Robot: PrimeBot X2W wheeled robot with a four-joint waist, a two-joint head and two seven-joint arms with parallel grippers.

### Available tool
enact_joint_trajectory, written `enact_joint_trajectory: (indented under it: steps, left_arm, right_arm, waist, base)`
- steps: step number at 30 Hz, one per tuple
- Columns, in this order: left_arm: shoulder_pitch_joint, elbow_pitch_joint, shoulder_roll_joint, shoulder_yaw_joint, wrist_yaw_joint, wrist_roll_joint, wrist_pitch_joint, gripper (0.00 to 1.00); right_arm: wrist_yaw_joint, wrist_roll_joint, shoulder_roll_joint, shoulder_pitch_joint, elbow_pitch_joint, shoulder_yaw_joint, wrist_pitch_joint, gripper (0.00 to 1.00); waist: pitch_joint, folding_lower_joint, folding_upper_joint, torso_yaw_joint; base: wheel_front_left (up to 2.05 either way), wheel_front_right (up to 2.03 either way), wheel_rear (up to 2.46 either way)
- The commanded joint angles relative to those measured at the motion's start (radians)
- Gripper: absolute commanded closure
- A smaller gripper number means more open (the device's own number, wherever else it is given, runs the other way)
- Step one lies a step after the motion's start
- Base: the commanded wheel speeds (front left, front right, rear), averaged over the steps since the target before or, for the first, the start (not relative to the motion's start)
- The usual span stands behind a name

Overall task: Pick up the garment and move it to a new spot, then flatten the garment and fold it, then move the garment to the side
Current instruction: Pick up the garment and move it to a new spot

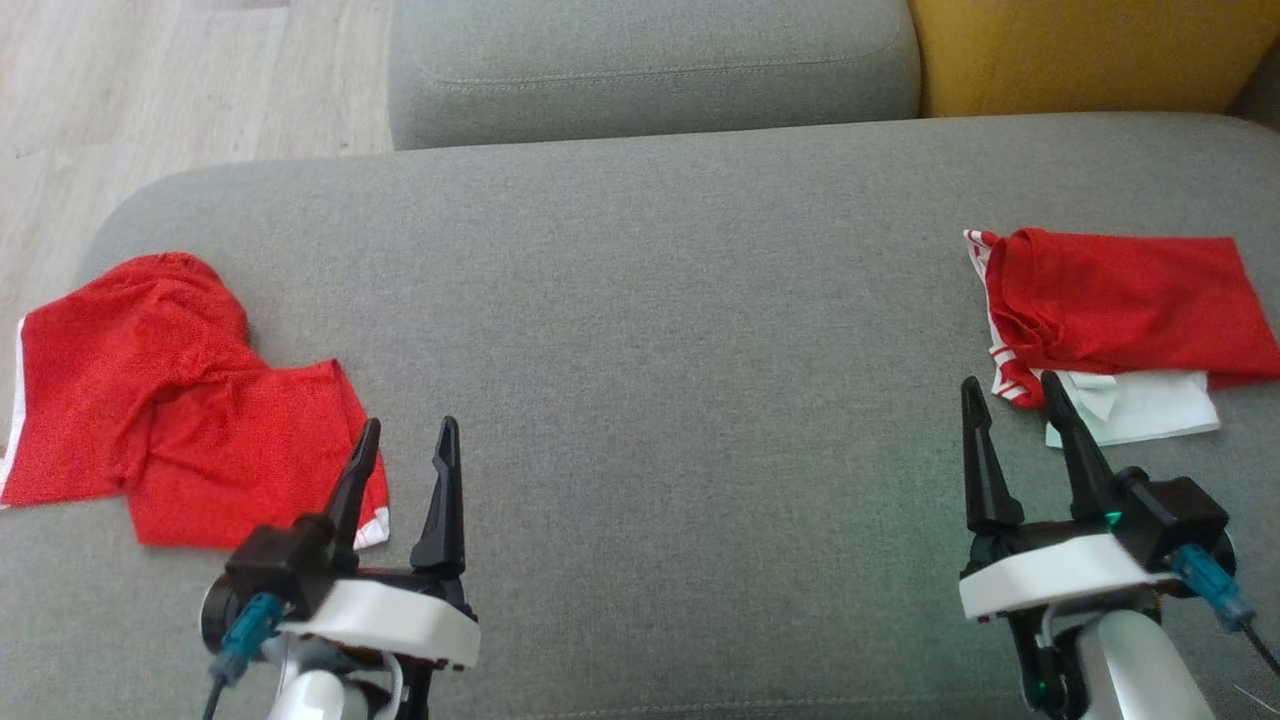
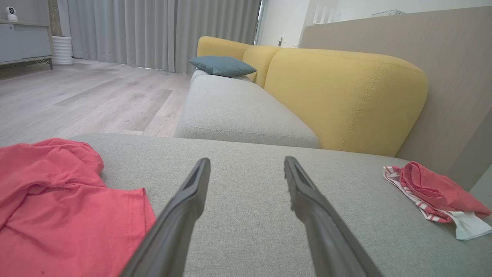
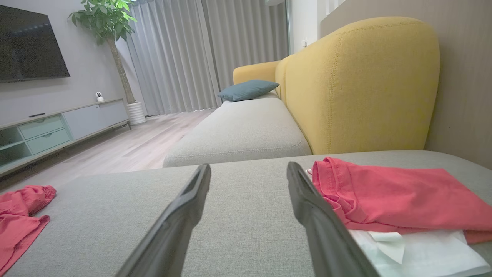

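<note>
Crumpled red garment (image 1: 150, 390) lies at left end of grey cushion (image 1: 650, 350), unflattened: judged next to pick. Folded pile (image 1: 1120, 310) sits at cushion's right end, likely set aside. Left gripper (image 1: 410, 425) and right gripper (image 1: 1009, 380) both released, empty, over cushion's near edge.

No legible text or labels.

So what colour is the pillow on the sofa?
The pillow is dusty blue-green, clearest in the left wrist view.

Living room: sofa (image 3: 238, 134), television (image 3: 30, 42), curtains (image 3: 173, 57)
</note>
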Motion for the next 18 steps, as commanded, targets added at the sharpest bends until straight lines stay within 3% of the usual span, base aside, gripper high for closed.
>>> enact_joint_trajectory:
  steps: [1,9,18]
  left_arm:
    - [-0.047,-0.032,0.006,0.025,0.005,-0.002,-0.012,0.00]
    - [-0.054,-0.030,0.006,0.025,0.006,-0.005,-0.012,0.00]
    - [-0.063,-0.031,0.006,0.044,0.010,-0.006,-0.012,0.00]
  right_arm:
    - [0.006,0.007,-0.002,-0.024,-0.038,0.019,-0.011,0.00]
    - [0.006,0.013,-0.002,-0.020,-0.039,0.019,-0.011,0.00]
    - [0.006,0.017,-0.002,-0.018,-0.037,0.038,-0.011,0.00]
  waist:
    - [0.000,0.0000,-0.0001,-0.001]
    - [0.005,0.0000,-0.0001,0.008]
    - [0.010,0.0000,-0.0001,0.068]
  base:
    - [0.00,0.00,0.00]
    - [0.00,0.00,0.00]
    - [0.00,0.00,0.00]
